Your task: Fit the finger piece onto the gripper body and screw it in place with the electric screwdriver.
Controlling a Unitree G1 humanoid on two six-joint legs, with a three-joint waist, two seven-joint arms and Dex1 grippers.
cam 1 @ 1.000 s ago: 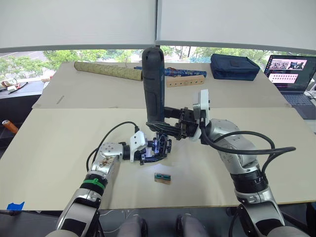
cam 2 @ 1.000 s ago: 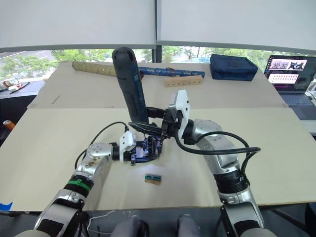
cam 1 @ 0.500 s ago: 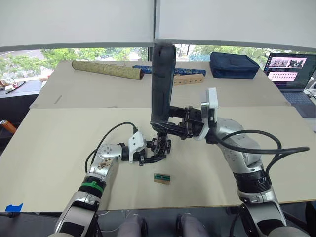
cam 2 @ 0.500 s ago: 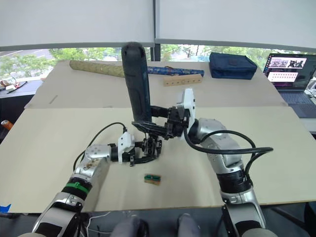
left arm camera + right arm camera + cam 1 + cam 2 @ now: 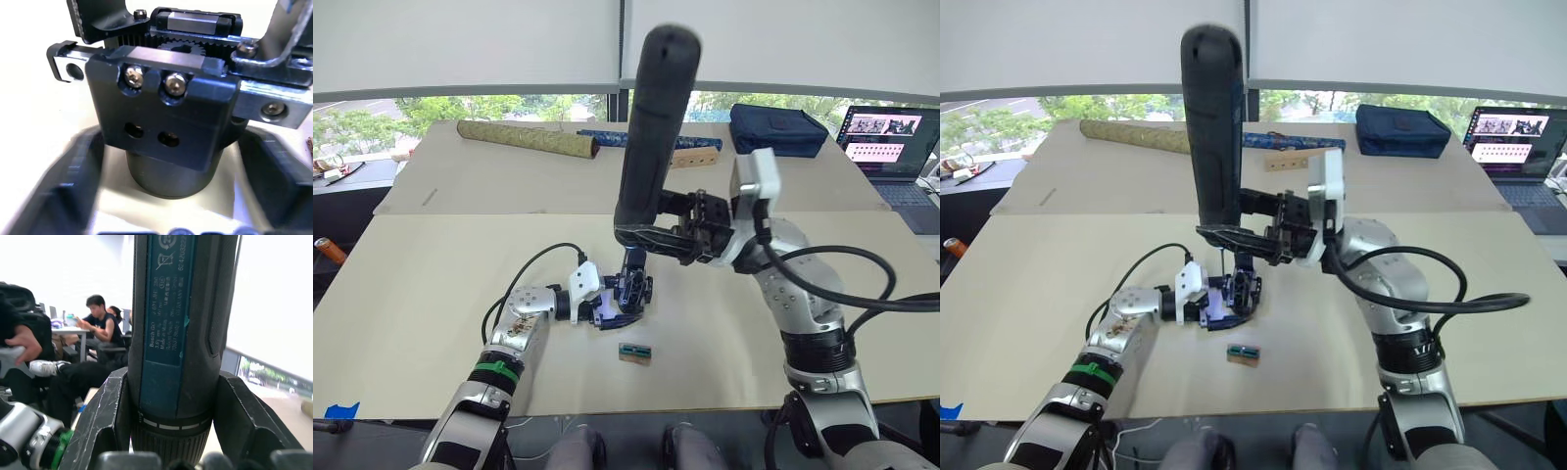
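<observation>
Gripping the electric screwdriver (image 5: 651, 137), right tool (image 5: 658, 233) hovers; left tool (image 5: 607, 305) opens around gripper body (image 5: 631, 289); green-and-brown block (image 5: 634, 352) nearby.

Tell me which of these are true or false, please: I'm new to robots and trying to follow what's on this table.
1. The right gripper holds the thick dark blue-black cylindrical electric screwdriver nearly upright. True.
2. The screwdriver lies flat on the table. False: it stands raised above the black mechanical gripper body.
3. The left gripper is at the gripper body, its fingers on either side of the round base. True.
4. The small green-and-brown block sits on top of the gripper body. False: it lies on the table, apart from the body.
5. An open laptop stands at the robot's left. False: it is at the far right.
</observation>
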